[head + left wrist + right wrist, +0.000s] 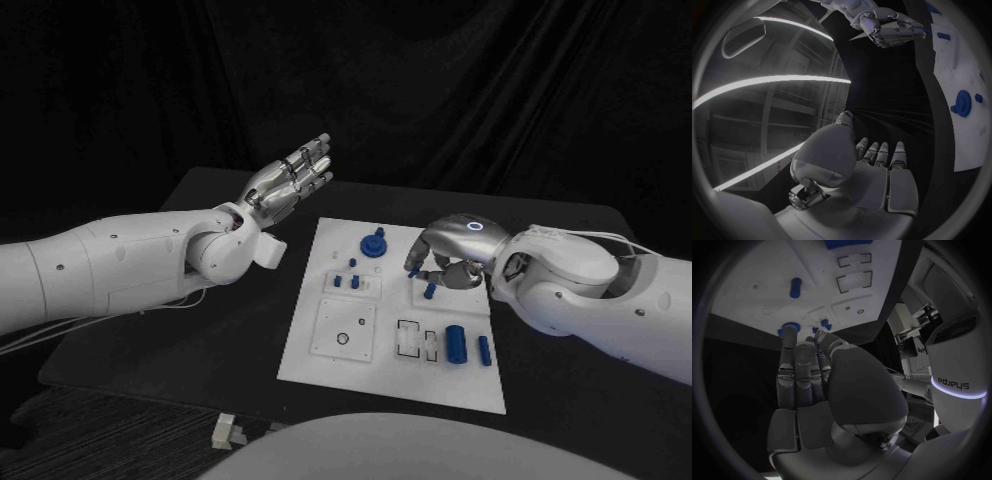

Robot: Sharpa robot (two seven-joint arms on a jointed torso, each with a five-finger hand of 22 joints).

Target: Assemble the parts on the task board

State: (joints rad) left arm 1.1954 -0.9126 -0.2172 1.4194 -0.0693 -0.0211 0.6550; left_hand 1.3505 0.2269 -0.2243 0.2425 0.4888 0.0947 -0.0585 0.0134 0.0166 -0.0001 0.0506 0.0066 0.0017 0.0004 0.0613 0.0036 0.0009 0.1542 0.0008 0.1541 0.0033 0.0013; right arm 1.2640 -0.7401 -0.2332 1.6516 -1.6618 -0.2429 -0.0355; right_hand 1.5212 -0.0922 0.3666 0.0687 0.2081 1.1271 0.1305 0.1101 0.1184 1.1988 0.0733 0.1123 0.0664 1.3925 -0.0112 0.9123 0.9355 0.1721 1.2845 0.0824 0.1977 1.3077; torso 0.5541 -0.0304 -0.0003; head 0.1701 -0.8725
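Observation:
The white task board [326, 352] lies mid-table. A blue gear [374, 245] stands at its far end, with small blue pegs [346, 282] just nearer than it. A blue cylinder [456, 343] and a shorter blue piece [483, 350] lie at the near right. My right hand [447, 262] hovers over the board's right side with fingers curled down. It pinches a small blue peg [430, 290] upright between thumb and fingertips. My left hand [293, 180] is raised left of the board, fingers straight, holding nothing. The left wrist view shows this hand [873, 165] and the gear [963, 103].
The black table [173, 350] has bare room left of the board. Empty rectangular recesses [411, 338] and a ring outline [342, 338] mark the board's near half. A small white item [224, 432] sits past the table's near edge.

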